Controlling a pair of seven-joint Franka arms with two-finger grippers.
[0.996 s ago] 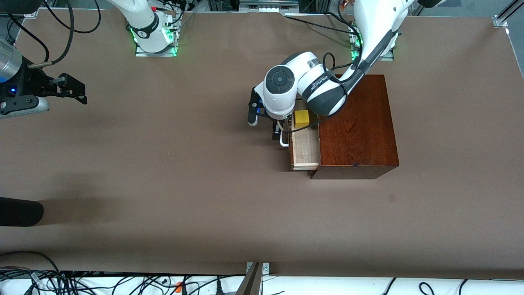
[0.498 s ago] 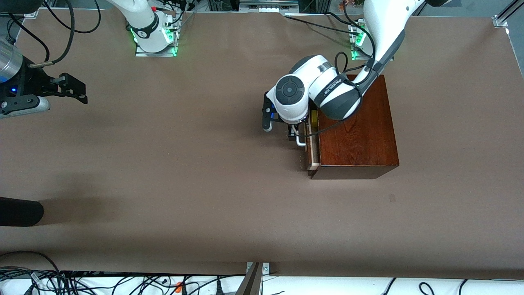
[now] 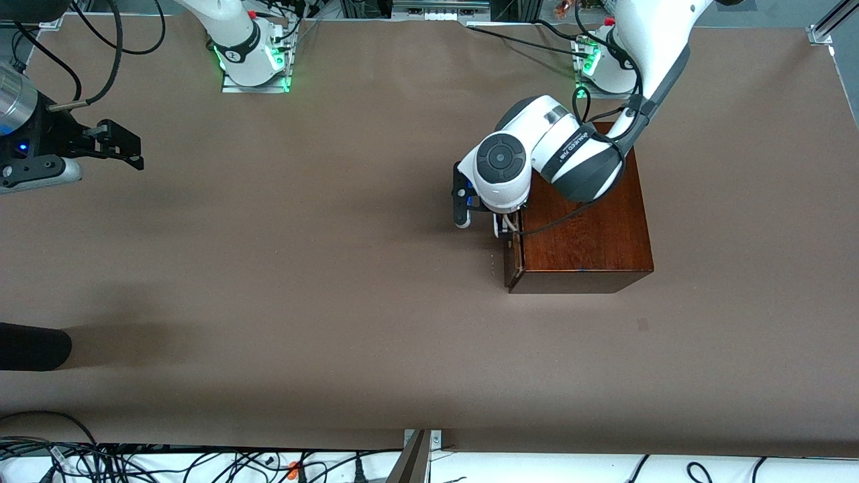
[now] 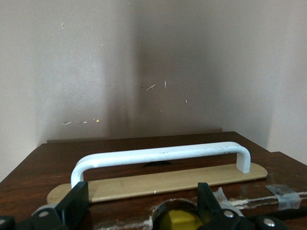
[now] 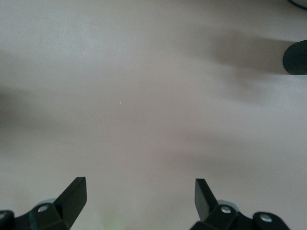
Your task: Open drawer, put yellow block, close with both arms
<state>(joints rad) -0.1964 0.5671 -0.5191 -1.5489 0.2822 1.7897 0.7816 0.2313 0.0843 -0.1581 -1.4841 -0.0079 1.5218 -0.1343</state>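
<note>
left arm [image 3: 644, 60]: bent low, fingers [image 4: 76, 206] spread | right arm [image 3: 221, 27]: waits, fingers [image 5: 74, 194] spread

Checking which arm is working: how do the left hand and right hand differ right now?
The left hand is at the drawer's white handle; the right hand hangs idle over bare table. The left hand is by the wooden box; the right hand is at the right arm's end. Both are open.

Even overhead light, soft shadows on table [image 3: 268, 282]; wrist views slightly hazy.
</note>
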